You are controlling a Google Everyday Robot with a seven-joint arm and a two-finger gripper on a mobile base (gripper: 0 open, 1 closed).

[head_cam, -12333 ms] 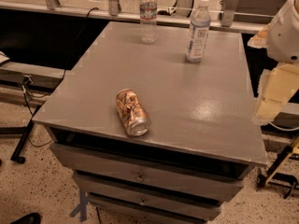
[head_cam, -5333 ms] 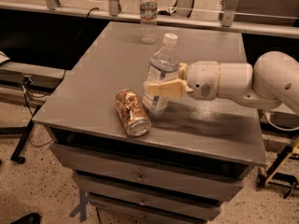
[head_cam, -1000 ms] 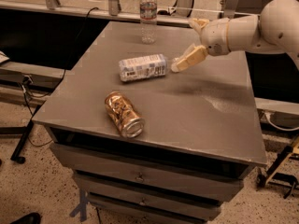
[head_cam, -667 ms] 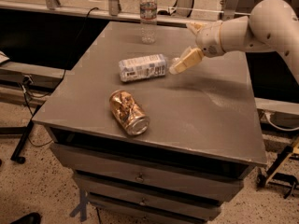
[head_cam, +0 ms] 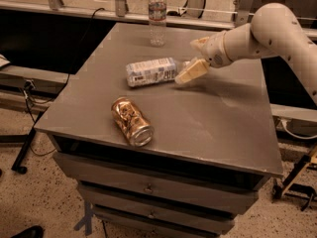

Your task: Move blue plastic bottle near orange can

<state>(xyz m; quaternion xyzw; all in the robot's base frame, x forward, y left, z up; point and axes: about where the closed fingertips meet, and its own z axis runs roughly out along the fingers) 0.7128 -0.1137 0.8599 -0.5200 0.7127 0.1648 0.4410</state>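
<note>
Blue plastic bottle [head_cam: 151,72] lies on its side on the grey table [head_cam: 223,118], about mid-width and towards the far half. I read its large white-and-blue label facing up and its cap end pointing right, towards the gripper.

Orange can [head_cam: 132,121] is also on its side, near the front edge and left of centre, with its silver end turned to the front right. It is dented and mottled. I see a strip of bare tabletop between can and bottle, so the two are near each other but not touching.

Gripper [head_cam: 195,57] sits just right of the bottle's cap end, low over the table. Its fingers are spread apart and I see nothing held between them. The lower finger [head_cam: 192,71] is right at the cap; I cannot tell whether it touches. The white arm [head_cam: 267,31] reaches in from the right edge of my view.

A slimmer clear bottle [head_cam: 157,15] stands upright at the far edge of the table, well apart from the rest.

Drawers [head_cam: 148,187] are stacked below the tabletop.
</note>
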